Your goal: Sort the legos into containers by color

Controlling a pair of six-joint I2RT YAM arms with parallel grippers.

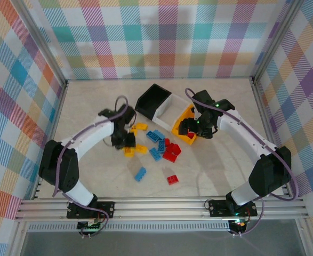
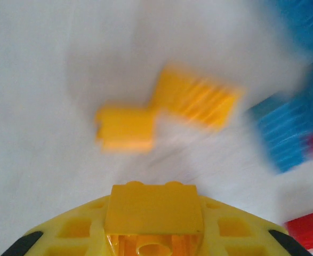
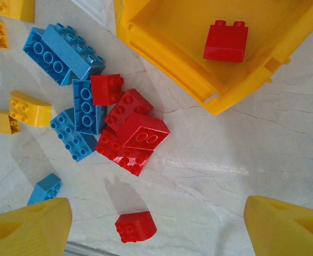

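Pale marble tabletop (image 1: pixel 215 170) between plaid walls (image 1: pixel 161 37), left gripper (image 1: pixel 127 141) tight on a yellow lego (image 2: pixel 153 208), right gripper (image 1: pixel 190 129) wide apart.

Table (image 1: pixel 92 106): pale top with marble veining. Far centre, three bins joined in a slanting row: black bin (image 1: pixel 154 99), white bin (image 1: pixel 168 109), yellow-orange bin (image 3: pixel 167 58). Just in front of them, loose legos lie scattered mid-table. Yellow bricks (image 1: pixel 139 128) lie on the left, blue bricks (image 1: pixel 156 136) in the middle, and a red cluster (image 1: pixel 171 151) touches the blues on the right. Toward the near edge, apart from the pile: single blue brick (image 1: pixel 140 174), single red brick (image 1: pixel 172 180).
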